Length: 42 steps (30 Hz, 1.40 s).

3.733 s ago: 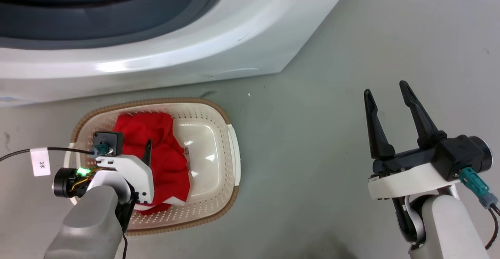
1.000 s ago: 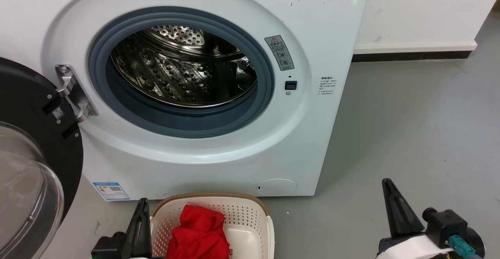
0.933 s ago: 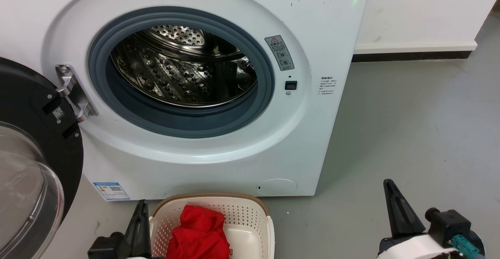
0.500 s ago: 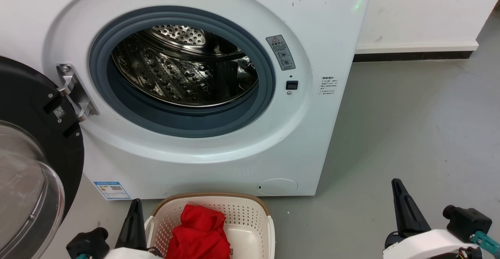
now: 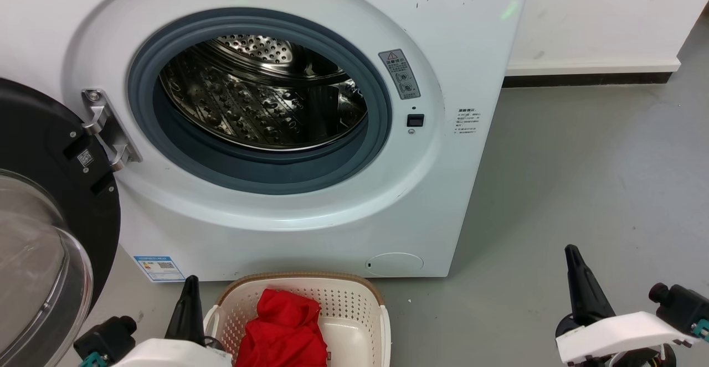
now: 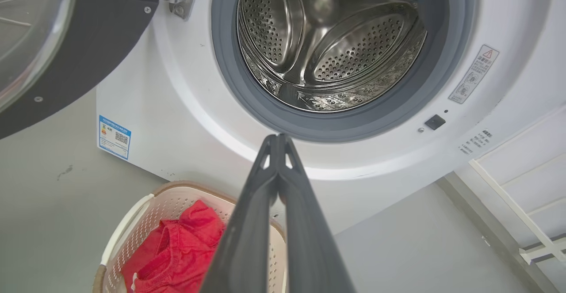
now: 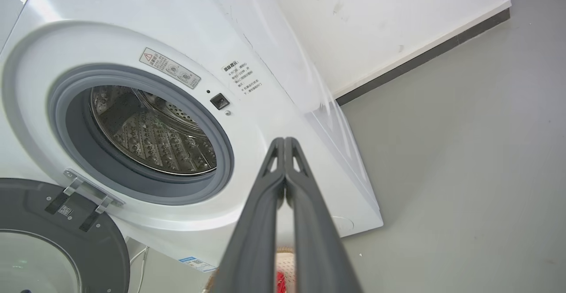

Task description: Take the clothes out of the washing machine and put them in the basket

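Observation:
The white washing machine (image 5: pixel 310 228) stands with its door (image 5: pixel 50 228) swung open to the left; only bare steel shows in its drum (image 5: pixel 260 101). Red clothes (image 5: pixel 282 328) lie in the cream basket (image 5: pixel 360 306) on the floor in front of it. My left gripper (image 5: pixel 189 292) hangs just left of the basket, and its fingers (image 6: pixel 276 145) meet at the tips, holding nothing. Lower right over the floor, my right gripper (image 5: pixel 573 264) is also shut and empty, fingers (image 7: pixel 284 147) pressed together. The drum (image 6: pixel 331 41) shows bare steel, and the clothes (image 6: pixel 177 253) sit in the basket (image 6: pixel 132 213).
Grey floor (image 5: pixel 581 179) spreads to the right of the machine, ending at a white wall with a dark skirting (image 5: pixel 587 79). The open door (image 6: pixel 48 41) juts out on the left side. A blue label (image 5: pixel 159 267) is stuck low on the machine's front.
The head camera rose from looking down on the basket to facing the machine. In the last second both grippers rose slightly and drifted outward. The clothes stayed in the basket.

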{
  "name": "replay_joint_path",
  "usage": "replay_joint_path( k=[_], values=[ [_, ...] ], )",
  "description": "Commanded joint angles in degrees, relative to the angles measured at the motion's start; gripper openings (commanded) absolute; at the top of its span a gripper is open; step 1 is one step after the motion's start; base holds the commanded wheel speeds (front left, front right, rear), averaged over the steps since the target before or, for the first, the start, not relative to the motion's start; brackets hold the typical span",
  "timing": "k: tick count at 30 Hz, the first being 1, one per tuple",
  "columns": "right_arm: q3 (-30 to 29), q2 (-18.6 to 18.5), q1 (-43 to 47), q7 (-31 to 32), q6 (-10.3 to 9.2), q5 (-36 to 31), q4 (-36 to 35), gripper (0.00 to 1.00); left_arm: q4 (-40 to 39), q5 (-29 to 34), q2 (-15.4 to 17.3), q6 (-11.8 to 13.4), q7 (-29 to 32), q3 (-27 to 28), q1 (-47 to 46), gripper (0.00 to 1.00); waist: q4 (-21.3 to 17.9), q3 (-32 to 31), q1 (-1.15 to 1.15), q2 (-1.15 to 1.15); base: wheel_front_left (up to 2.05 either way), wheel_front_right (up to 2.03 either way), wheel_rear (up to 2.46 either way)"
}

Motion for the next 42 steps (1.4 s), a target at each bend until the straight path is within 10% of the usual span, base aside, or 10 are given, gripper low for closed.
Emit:
replay_joint_path(
  k=[1,42],
  values=[
    [-0.23,-0.5,-1.7,0.35,0.0,2.18,-0.49,0.0,-0.48,-2.09,0.04,-0.36,0.39,0.35,-1.96,0.0,0.02,0.01,0.0,0.0,0.0,0.0,0.0],
    [-2.83,-0.83,-4.6,7.34,-0.01,32.23,1.04,0.0,2.85,-32.08,-0.04,-2.74,7.63,2.58,-6.63,0.0,0.54,0.22,-0.01,0.0,0.0,0.0,0.0]
  ],
)
